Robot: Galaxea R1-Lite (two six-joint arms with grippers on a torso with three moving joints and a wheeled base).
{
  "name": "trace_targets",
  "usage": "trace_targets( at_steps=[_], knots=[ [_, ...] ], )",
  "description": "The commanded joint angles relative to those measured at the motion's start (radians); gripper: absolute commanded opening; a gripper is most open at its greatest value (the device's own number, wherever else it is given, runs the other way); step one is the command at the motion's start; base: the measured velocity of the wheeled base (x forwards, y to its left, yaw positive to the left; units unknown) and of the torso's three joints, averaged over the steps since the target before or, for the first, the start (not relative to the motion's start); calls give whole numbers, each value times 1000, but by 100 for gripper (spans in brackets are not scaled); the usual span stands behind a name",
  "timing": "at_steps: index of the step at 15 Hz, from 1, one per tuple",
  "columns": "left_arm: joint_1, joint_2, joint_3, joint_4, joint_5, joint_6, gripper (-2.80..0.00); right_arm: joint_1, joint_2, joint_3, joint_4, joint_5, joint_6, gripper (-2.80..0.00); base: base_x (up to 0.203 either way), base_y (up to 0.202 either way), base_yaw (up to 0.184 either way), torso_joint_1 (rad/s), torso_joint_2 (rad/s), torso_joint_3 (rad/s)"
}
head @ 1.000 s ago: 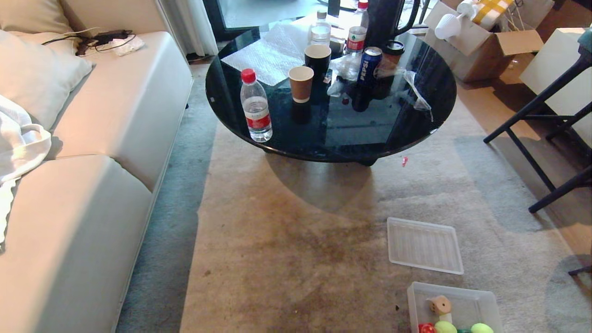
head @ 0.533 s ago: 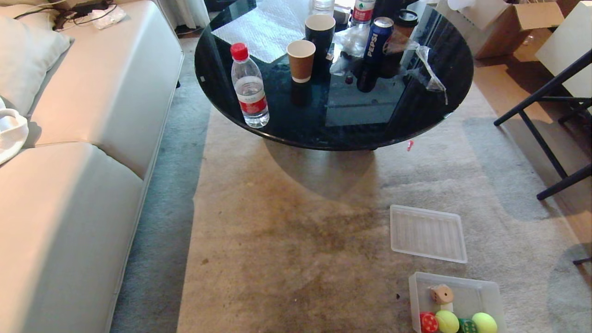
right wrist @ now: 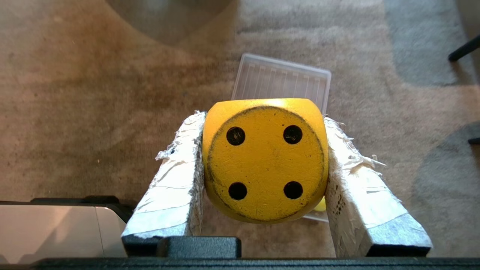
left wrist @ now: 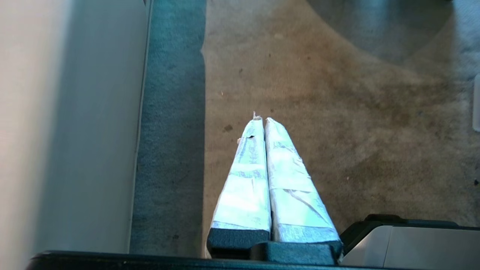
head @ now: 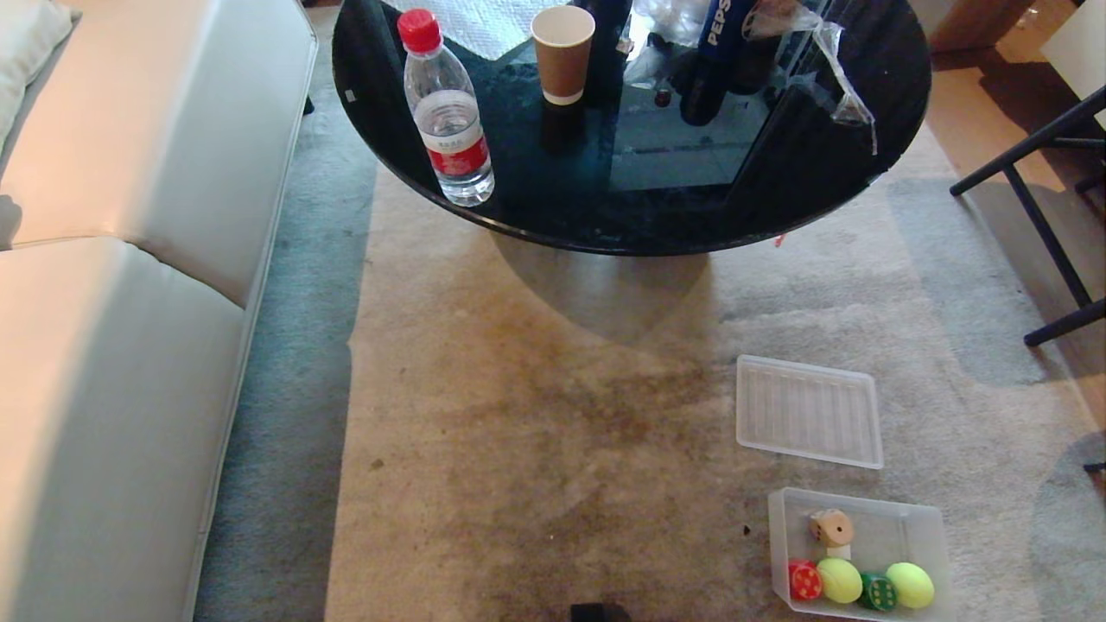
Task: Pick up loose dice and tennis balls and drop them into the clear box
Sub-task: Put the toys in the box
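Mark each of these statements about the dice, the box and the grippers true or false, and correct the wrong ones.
1. The right gripper holds a yellow die. True.
2. The clear box is empty. False: it holds dice and two tennis balls.
3. The left gripper is shut and holds nothing. True.
4. The ribbed lid covers the box. False: it lies on the carpet beside the box.
5. The water bottle lies on its side. False: it stands upright on the round table.
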Motion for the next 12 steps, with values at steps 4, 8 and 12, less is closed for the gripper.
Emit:
trace_targets(
  at_steps=[4,8,12],
  knots=[
    [0,0,0,0,0,-1,-280,0,1,2,0,1,-1,-280,0,0,0,1,0,-197],
    [0,0,2,0,0,-1,-280,0,1,2,0,1,1,-280,0,0,0,1,4,-196],
    [0,0,2,0,0,-1,-280,0,1,2,0,1,1,-280,0,0,0,3,2,-196]
  ],
)
